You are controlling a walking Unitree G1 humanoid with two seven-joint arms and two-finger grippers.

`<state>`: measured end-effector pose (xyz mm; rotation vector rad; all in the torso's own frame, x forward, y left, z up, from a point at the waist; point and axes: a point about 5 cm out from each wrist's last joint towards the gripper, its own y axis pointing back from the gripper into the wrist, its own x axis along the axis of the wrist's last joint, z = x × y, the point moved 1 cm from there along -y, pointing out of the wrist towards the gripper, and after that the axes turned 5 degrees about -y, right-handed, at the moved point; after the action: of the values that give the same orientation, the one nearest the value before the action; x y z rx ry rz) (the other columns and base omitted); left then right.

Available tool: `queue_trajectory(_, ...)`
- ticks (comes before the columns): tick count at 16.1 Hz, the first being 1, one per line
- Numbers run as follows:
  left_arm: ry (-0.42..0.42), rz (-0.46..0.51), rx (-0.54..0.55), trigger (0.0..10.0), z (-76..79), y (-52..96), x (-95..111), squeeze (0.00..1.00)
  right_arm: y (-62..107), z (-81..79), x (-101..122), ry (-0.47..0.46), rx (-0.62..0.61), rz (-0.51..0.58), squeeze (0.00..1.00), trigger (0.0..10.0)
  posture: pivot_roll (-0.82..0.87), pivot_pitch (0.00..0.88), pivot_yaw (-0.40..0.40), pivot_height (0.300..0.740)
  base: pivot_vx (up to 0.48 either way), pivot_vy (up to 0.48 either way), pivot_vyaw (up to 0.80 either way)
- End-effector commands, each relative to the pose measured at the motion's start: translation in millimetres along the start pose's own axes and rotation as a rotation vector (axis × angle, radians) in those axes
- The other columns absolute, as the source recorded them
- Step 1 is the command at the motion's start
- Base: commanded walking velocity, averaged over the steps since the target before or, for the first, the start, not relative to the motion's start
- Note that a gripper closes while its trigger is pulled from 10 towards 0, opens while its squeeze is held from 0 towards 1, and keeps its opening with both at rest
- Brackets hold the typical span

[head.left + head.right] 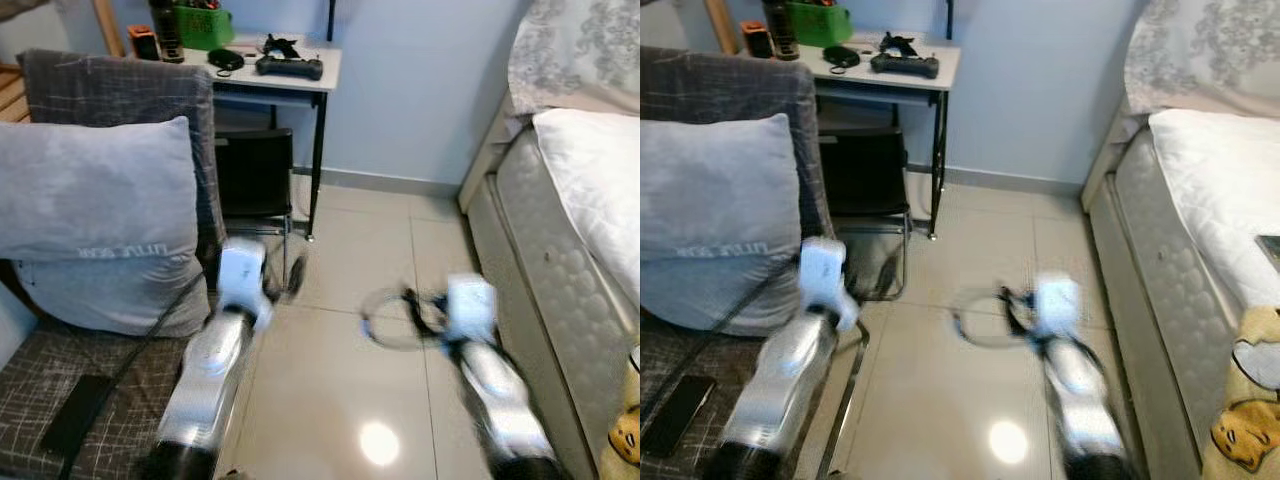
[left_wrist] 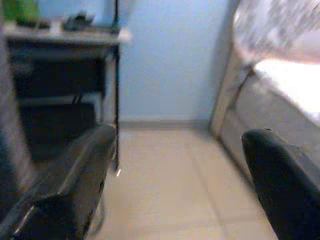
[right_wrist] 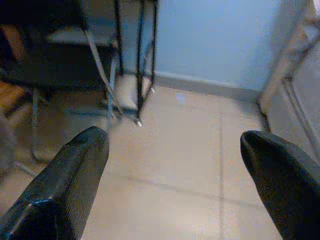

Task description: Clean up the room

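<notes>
Stage: judged to be moving through the room; head views blurred, nothing picked yet.
Left gripper (image 2: 175,170): fingers spread wide, empty, held forward above the tiled floor (image 1: 350,400) beside the sofa (image 1: 60,390).
Right gripper (image 3: 170,175): fingers wide apart, empty, raised over the floor near the bed (image 1: 580,200).
Possible clutter: black phone (image 1: 75,412) on the sofa seat below the grey cushion (image 1: 100,220); game controller (image 1: 289,67) on the side table (image 1: 320,75); yellow blanket (image 1: 1240,425) at the bed's edge.
Why arms raised: likely kept ready for a reach.

grey pillow (image 1: 95,215), green box (image 1: 204,26), blue wall (image 1: 420,80)
</notes>
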<state>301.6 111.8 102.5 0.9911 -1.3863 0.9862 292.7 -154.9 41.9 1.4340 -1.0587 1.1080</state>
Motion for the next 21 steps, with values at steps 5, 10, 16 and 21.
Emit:
queue_trajectory(5, 0.003, 0.000, 0.012, 10.0, -0.4, -12.3, -2, 0.00, -1.1, 13.0, -1, -0.002, -0.051, 0.000, 0.00, 10.0, 0.02, 0.000, -0.019, 0.740, 0.393, -0.269, -0.53)
queue_trajectory(10, -0.046, -0.085, 0.033, 10.0, -20.5, -3.9, -21, 0.00, 8.9, 26.4, -11, -0.005, -0.115, -0.013, 0.00, 10.0, 0.01, 0.000, -0.003, 0.740, 0.049, 0.096, -0.57)
queue_trajectory(16, -0.073, -0.094, 0.044, 10.0, -27.0, -5.9, -22, 0.00, 7.1, 17.4, -8, 0.007, -0.087, 0.027, 0.00, 10.0, 0.00, 0.000, 0.000, 0.740, 0.079, 0.160, -0.49)
queue_trajectory(21, -0.093, -0.077, 0.026, 10.0, -22.9, -9.7, -19, 0.00, 0.8, 13.5, -2, 0.014, -0.071, 0.031, 0.00, 10.0, 0.00, 0.000, -0.003, 0.740, 0.480, 0.000, -0.26)
